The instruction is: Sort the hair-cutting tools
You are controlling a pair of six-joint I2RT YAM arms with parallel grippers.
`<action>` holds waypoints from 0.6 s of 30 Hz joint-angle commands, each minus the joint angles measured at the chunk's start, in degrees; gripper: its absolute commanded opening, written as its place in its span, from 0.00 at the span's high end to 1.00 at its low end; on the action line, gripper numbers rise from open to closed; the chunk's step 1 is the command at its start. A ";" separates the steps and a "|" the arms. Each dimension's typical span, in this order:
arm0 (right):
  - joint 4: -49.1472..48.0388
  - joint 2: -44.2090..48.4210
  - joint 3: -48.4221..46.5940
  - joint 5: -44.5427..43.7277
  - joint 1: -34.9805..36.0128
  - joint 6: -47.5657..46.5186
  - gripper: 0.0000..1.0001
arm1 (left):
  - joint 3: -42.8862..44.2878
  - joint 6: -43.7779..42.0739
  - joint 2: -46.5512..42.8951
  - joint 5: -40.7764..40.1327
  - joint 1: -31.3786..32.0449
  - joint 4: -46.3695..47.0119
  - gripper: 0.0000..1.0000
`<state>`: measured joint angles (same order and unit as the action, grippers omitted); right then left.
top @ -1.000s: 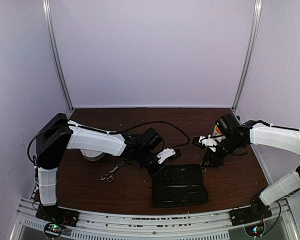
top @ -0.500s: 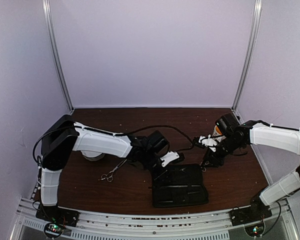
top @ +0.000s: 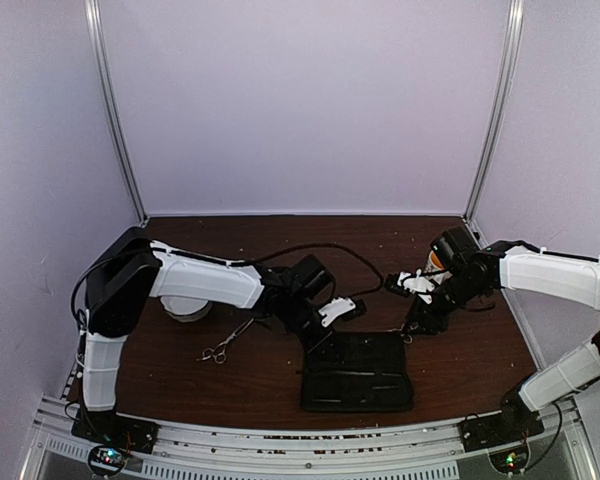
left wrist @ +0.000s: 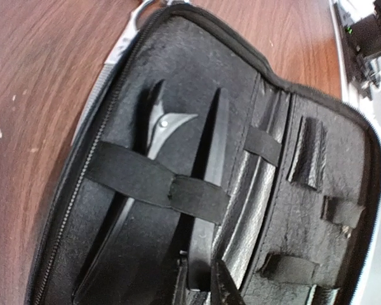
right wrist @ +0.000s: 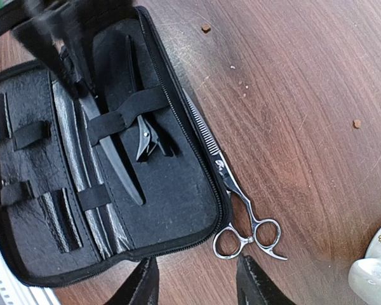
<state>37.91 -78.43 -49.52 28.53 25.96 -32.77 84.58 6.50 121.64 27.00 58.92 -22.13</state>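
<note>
Bowl: the white fluted bowl (top: 187, 310) sits far left, partly hidden by my left arm.
Loose scissors: thin silver scissors with ring handles (top: 222, 346) lie on the brown wooden table (top: 250, 385), right of the bowl.
Left claw (left wrist: 200, 274): narrow, over the open flat black rectangular zip case (left wrist: 305, 210); I cannot tell whether it grips anything.
In case: long narrow black strip (left wrist: 216, 146) and long black clip (left wrist: 157, 130), under an elastic band (left wrist: 133, 175).
Second silver scissors (right wrist: 232, 190): on the table, against the case's zip edge.
Right claw (right wrist: 197, 267): wide, holding nothing, above those ring handles.
</note>
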 commanded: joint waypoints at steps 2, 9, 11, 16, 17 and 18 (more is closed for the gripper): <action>-0.11 -0.32 0.40 0.82 -0.38 -0.11 0.57 | 1.13 3.80 1.60 9.92 -3.37 1.66 0.96; -0.04 -0.67 0.24 0.86 -0.38 -0.01 0.57 | 5.32 10.97 7.43 18.59 -4.71 -0.59 0.97; -0.02 -0.69 0.26 0.99 -0.38 -0.01 0.57 | 5.86 13.46 8.63 20.25 -5.04 -0.63 0.99; 0.06 -0.75 0.21 1.26 -0.38 0.08 0.57 | 5.86 20.46 9.59 20.78 -6.27 -1.13 1.00; 0.06 -0.80 0.21 1.26 -0.42 0.08 0.57 | 5.94 21.42 9.60 19.66 -6.53 -2.06 1.00; 0.06 -0.84 0.24 1.26 -0.38 0.12 0.57 | 5.99 22.37 9.58 18.64 -6.68 -3.02 1.00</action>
<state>37.91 -78.87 -49.52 28.73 25.96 -32.77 89.91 22.70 129.32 46.46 52.75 -22.41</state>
